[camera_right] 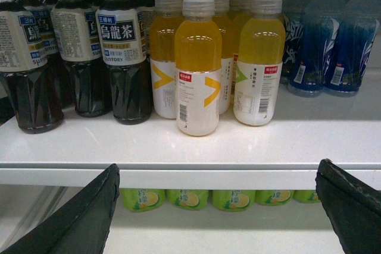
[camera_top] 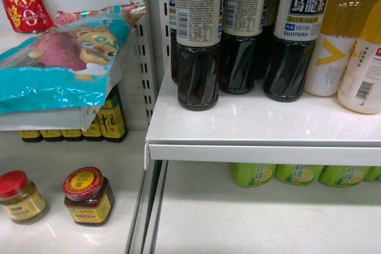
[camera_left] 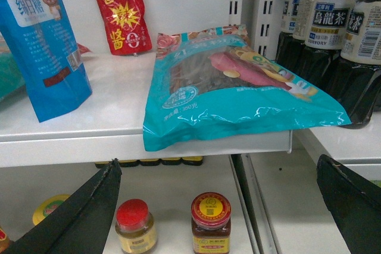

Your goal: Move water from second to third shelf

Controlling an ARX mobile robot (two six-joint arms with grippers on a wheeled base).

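The water does not show in any view. My left gripper (camera_left: 217,165) is open with nothing between its black fingers (camera_left: 83,212). It hangs in front of the lower left shelf, where two small sauce jars (camera_left: 211,223) stand. My right gripper (camera_right: 218,168) is open too and holds nothing. It faces the front edge of the drinks shelf (camera_right: 190,176), below a row of orange-yellow drink bottles (camera_right: 197,66). Neither gripper appears in the head view.
Dark tea bottles (camera_top: 198,40) stand on the right shelf (camera_top: 262,150), with yellow drinks (camera_top: 342,34) beside them and blue-labelled bottles (camera_right: 330,43) further right. Green lemon-drink bottles (camera_right: 187,197) line the shelf below. A teal snack bag (camera_left: 238,87) overhangs the left shelf, beside a red pouch (camera_left: 122,16).
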